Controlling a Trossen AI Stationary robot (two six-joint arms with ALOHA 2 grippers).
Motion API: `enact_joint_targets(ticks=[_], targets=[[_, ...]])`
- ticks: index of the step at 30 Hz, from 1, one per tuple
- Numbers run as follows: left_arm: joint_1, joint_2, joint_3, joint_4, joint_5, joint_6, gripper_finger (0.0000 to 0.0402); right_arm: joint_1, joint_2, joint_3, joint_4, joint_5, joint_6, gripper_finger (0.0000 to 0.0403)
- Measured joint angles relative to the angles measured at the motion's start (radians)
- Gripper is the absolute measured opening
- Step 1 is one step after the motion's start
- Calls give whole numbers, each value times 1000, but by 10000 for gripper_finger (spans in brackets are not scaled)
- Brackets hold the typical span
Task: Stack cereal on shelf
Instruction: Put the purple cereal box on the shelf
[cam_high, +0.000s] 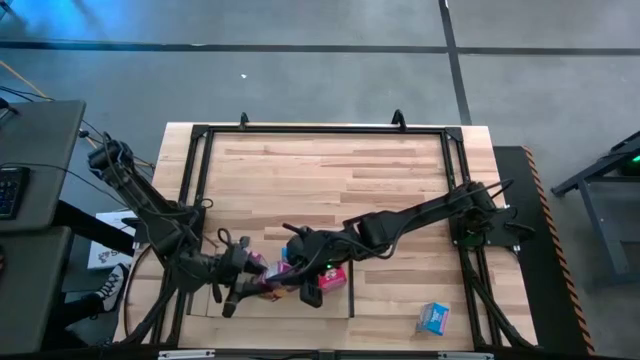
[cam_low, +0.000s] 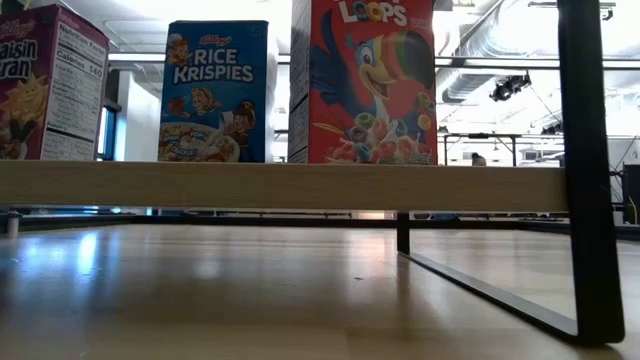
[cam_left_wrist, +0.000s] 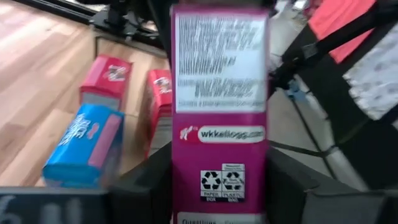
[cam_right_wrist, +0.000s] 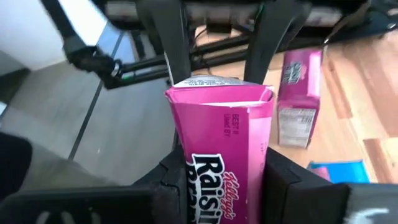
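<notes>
The right gripper, as the left (cam_left_wrist: 217, 193) opens, grasps one pink box (cam_left_wrist: 219, 112) by the shelf (cam_high: 330, 170); box bottom cut off.

Most of the table (cam_high: 330, 170) lay bare across the upper and middle frame of the high view, giving wide passage. The lower centre was crowded: both arms met over a cluster of cereal boxes (cam_high: 335, 277). A lone blue box (cam_high: 433, 318) sat at lower right, with free wood around it.
</notes>
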Motion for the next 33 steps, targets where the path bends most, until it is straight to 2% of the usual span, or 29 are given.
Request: enact_joint_targets(ticks=[7,10,13,15,18,23,27,33], targets=[[43,-54,57,-80,151,25,230,-10,-39,0,-64,-48,-20,96],[55,-113,89,-143,193,24,239,-11,-49,2,-71,-53,6,94],[53,-199,118,-188,192,25,240,-6,-33,0,-47,-57,32,94],[48,-259,119,-189,154,25,241,-1,-25,0,-16,-44,35,94],[19,-339,119,-189,28,62,241,4,-8,0,39,-18,38,94],[-9,-410,119,-188,-130,123,241,9,44,17,50,23,34,94],[-9,-415,118,-189,-185,141,241,22,109,84,29,40,-7,94],[-9,-392,117,-190,-208,147,241,36,263,300,-220,38,-76,94]])
